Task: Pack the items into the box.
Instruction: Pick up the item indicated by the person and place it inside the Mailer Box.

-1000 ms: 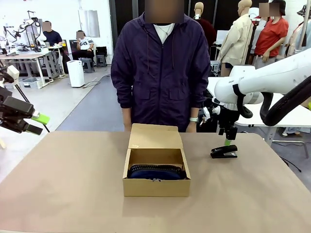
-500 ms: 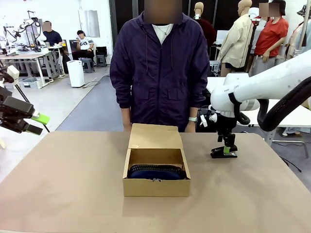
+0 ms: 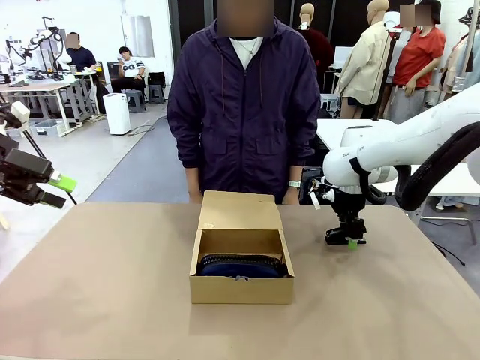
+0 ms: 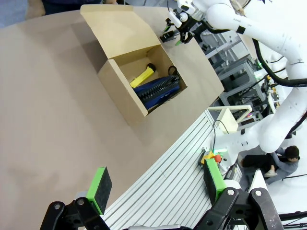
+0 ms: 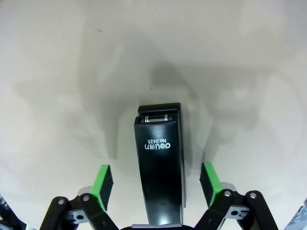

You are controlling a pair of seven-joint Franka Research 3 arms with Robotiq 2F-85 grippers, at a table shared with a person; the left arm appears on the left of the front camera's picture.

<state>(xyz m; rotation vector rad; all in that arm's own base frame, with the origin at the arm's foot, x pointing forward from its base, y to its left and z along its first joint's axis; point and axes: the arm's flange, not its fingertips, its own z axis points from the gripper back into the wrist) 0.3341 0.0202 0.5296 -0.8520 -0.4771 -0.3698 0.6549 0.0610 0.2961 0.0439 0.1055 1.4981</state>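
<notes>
Right pincer lower, loosely astride stapler

The box is plain brown cardboard, matt and unprinted, on a table with a smooth, matt tan top. Inside it the pouch is dark navy cloth with a ribbed look, and at the pouch's 10 o'clock in the left wrist view the utility knife shows smooth yellow plastic. The stapler is black plastic with a satin sheen, white print and a bright metal insert at its 12 o'clock end; the right gripper carries matt green pads, and the right arm has a glossy white shell.
</notes>
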